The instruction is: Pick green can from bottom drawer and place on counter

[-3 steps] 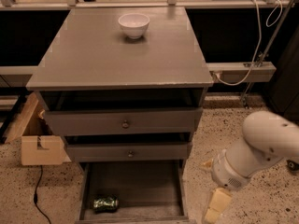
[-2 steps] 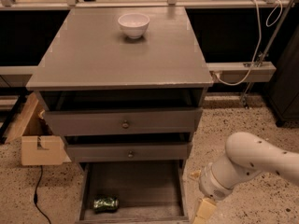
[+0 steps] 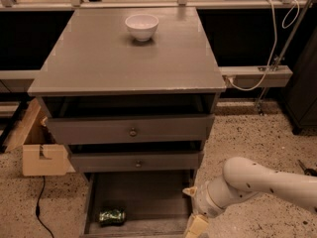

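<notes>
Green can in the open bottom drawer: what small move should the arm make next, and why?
Probably shift the gripper left, over the bottom drawer and toward the green can. The gripper sits at the drawer's front right corner, well apart from the can, which lies on its side near the front left.

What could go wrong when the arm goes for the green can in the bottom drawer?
The green can lies on its side at the bottom drawer's left front, so it may roll when touched. The gripper is low at the drawer's right front edge, so reaching across might bump the drawer wall or the middle drawer above.
</notes>
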You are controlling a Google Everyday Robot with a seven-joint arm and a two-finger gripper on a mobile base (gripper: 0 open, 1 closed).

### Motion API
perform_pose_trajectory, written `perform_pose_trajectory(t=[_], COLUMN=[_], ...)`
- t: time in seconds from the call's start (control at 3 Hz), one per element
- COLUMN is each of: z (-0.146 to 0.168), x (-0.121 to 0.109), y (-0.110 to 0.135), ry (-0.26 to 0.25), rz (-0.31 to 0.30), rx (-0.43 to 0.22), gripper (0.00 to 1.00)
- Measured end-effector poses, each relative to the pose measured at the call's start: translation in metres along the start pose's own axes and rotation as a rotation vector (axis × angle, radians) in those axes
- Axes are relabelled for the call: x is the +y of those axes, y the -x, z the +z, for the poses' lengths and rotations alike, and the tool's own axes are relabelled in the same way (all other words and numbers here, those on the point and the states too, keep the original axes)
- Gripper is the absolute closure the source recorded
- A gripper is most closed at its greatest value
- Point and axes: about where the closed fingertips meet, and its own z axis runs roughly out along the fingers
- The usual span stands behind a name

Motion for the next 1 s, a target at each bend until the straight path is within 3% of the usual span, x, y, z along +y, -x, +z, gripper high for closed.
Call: perform_pose_trajectory(t=[0.67, 1.0], z=[0.125, 0.179], x=[-0.064, -0.090], y=[0.024, 0.042], ry=[-0.050, -0.050], rz=[-0.099, -0.129], rx=[-0.073, -0.134], gripper=[0.00, 0.00])
